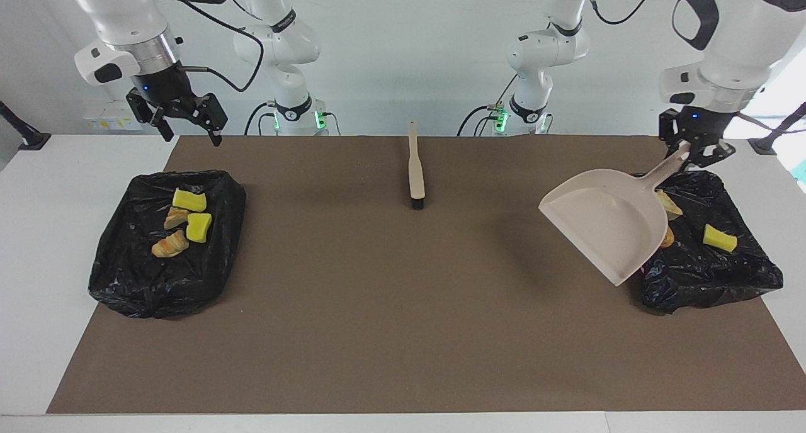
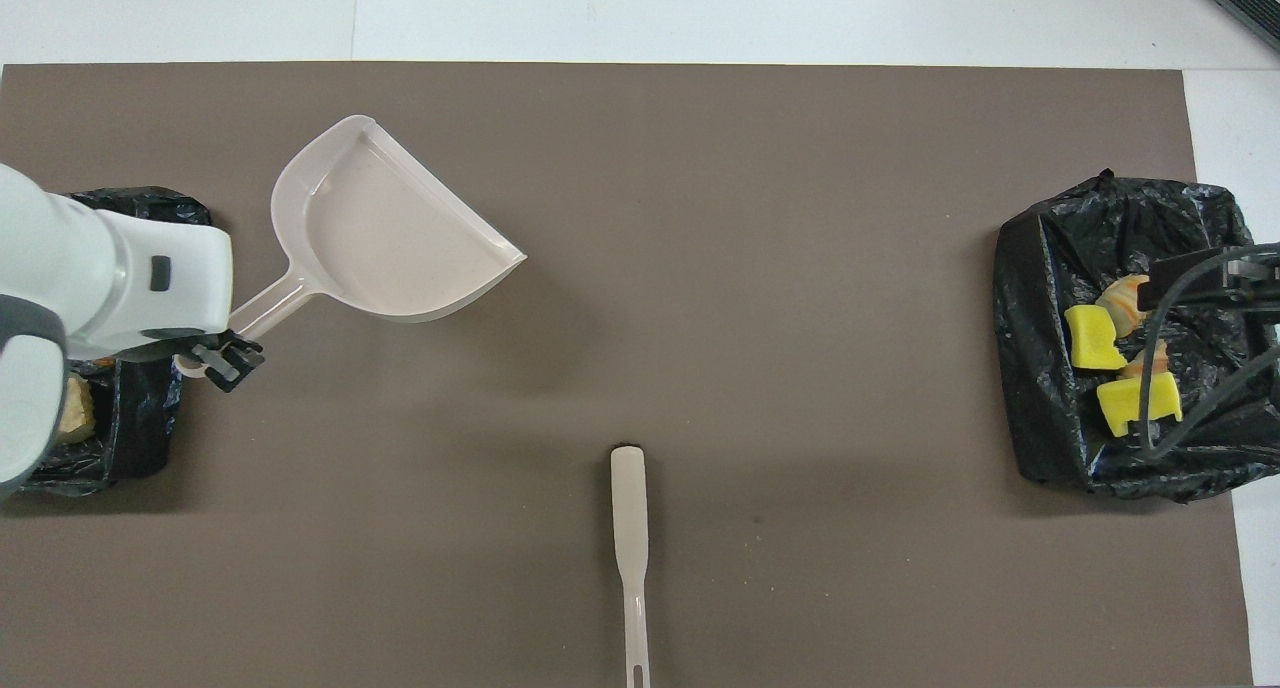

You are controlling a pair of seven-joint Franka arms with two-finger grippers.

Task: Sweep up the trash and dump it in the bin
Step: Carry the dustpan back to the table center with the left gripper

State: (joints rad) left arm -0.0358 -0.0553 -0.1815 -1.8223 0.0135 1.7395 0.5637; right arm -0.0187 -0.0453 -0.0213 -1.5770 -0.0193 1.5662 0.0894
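I see my left gripper (image 1: 691, 151) clamped on the empty dustpan (image 1: 607, 222) handle, holding it over the mat beside its bin (image 1: 711, 275); the trash (image 1: 719, 238) lies inside, apparently all dumped. My right gripper (image 1: 186, 126) waits spread wide above the other bin (image 1: 157, 282).

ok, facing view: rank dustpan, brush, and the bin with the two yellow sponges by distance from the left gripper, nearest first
1. dustpan: its handle is held in the left gripper, pan raised beside the bin at the left arm's end.
2. brush: lying mid-table on the brown mat.
3. bin with the two yellow sponges: at the right arm's end, below the open right gripper.
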